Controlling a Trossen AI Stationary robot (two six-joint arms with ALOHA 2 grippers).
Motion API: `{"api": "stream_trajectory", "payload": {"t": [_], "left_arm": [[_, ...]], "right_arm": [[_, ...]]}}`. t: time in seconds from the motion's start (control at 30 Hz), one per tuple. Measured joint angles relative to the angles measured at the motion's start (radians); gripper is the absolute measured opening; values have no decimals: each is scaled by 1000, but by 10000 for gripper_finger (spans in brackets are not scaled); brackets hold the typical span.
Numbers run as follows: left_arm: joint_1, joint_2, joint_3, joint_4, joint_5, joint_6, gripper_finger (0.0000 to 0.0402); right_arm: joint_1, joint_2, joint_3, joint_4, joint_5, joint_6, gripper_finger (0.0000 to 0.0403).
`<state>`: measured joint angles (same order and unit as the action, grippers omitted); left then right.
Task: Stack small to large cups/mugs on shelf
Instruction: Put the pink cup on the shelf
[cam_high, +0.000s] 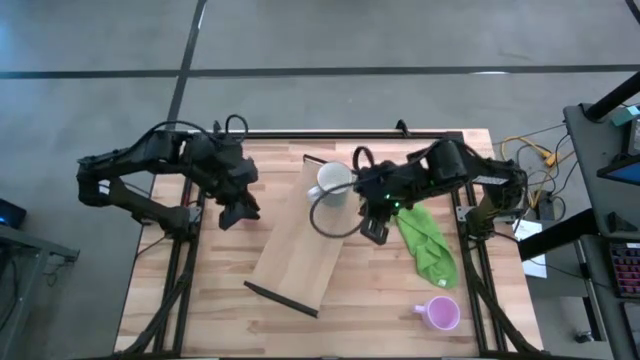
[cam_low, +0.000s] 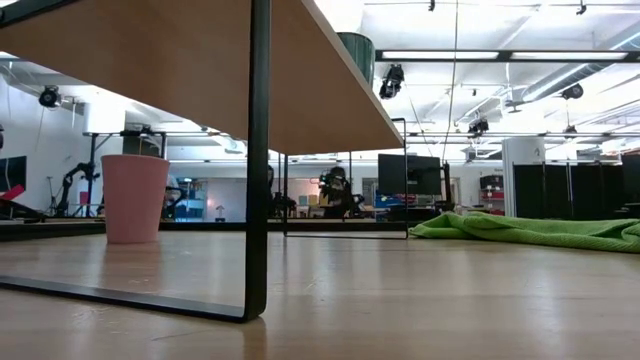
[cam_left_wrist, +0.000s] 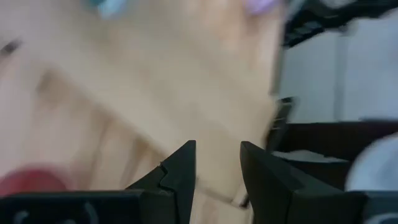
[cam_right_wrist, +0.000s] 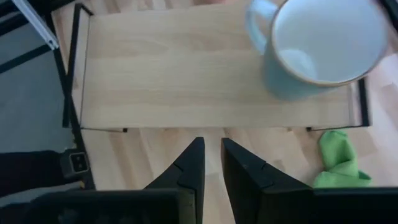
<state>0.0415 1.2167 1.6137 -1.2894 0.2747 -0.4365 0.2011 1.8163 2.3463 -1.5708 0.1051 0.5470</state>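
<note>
The grey mug (cam_high: 333, 181) stands upright on the shelf (cam_high: 300, 255) near its far end, mouth up and holding nothing; the right wrist view shows a pale, bare inside (cam_right_wrist: 323, 43), a thin darker rim and a handle turned toward the middle of the plank. The lilac mug (cam_high: 440, 313) sits on the table near the front right corner, well apart from the shelf, also upright with nothing in it, its handle pointing toward the shelf. The salmon cup (cam_low: 134, 197) shows in the low view and, blurred, in the left wrist view, a plain tapered cup without a handle standing on the tabletop to the left of the shelf; its inside is not clear from either angle. The shelf is a long light-wood plank lying at a slant across the middle of the table, raised on thin black frames at its short ends (cam_low: 259, 160). A crumpled green cloth (cam_high: 428, 243) lies on the table to the right of the shelf, between the grey mug and the lilac one. The right gripper (cam_high: 372, 228) hangs just off the plank's right edge, beside the grey mug and not touching it, its fingers (cam_right_wrist: 189, 168) drawn close with a narrow gap and nothing between them. The left gripper (cam_high: 233, 212) hovers over the table to the left of the shelf, its fingers (cam_left_wrist: 180, 171) released, apart and empty.
</note>
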Motion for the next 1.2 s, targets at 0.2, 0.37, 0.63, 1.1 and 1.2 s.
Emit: {"api": "stream_trajectory", "payload": {"t": [0.2,0.37,0.63,1.1,1.2], "left_arm": [[1,1,-41,-212,-283,-115,111],[1,-7,-194,-155,-286,-153,111],[3,-8,-436,0,-275,-210,111],[18,-3,-628,134,-338,-212,111],[31,-2,-643,144,-366,-212,111]], "right_arm": [[60,13,0,0,0,22,48],[114,12,-1,0,1,46,47],[186,16,-2,0,1,48,47],[200,17,-2,0,5,39,47],[201,16,-2,0,5,39,47]]}}
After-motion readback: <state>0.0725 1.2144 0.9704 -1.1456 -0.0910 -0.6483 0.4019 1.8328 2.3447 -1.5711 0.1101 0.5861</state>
